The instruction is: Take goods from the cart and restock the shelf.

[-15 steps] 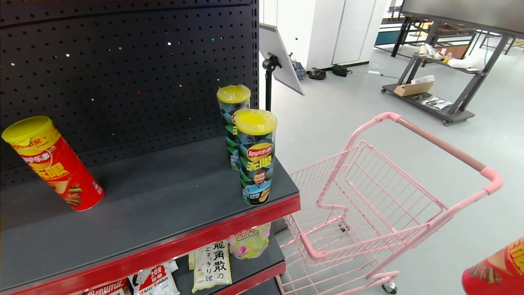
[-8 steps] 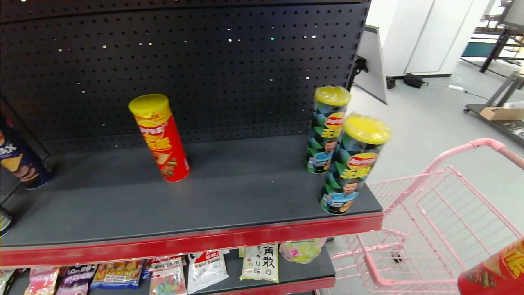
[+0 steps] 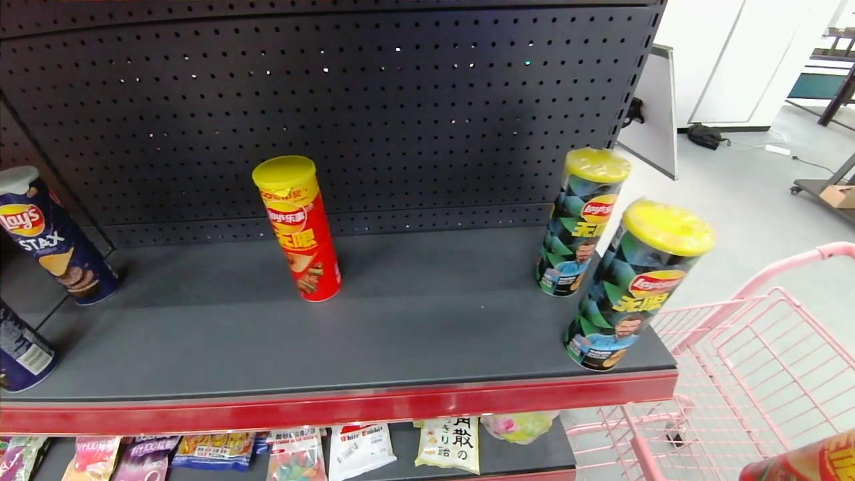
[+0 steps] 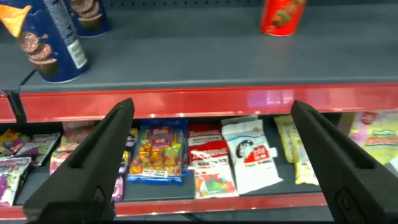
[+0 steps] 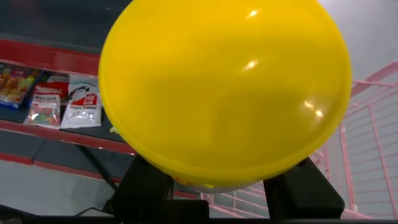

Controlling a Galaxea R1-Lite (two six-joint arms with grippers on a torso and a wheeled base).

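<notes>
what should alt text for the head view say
A dark shelf holds an upright red can mid-shelf, two green cans at its right end and two blue cans at its left. A pink cart stands beside the right end.

- red cans (image 3: 297, 227) (image 3: 801, 463): I count 2.
- green-and-black cans (image 3: 582, 222) (image 3: 638, 284): I count 2.
- blue cans (image 3: 47, 237) (image 3: 20, 351): 2.
- pink cart (image 3: 828, 252): 1.
- snack packets (image 3: 361, 449): at least 8; they overlap, so I cannot fix the exact number.

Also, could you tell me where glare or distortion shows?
Right wrist view: glints on the held chip can's yellow lid. Head view: the near green chip can leans outward, likely lens distortion. Left wrist view: sheen along the red shelf edge.
</notes>
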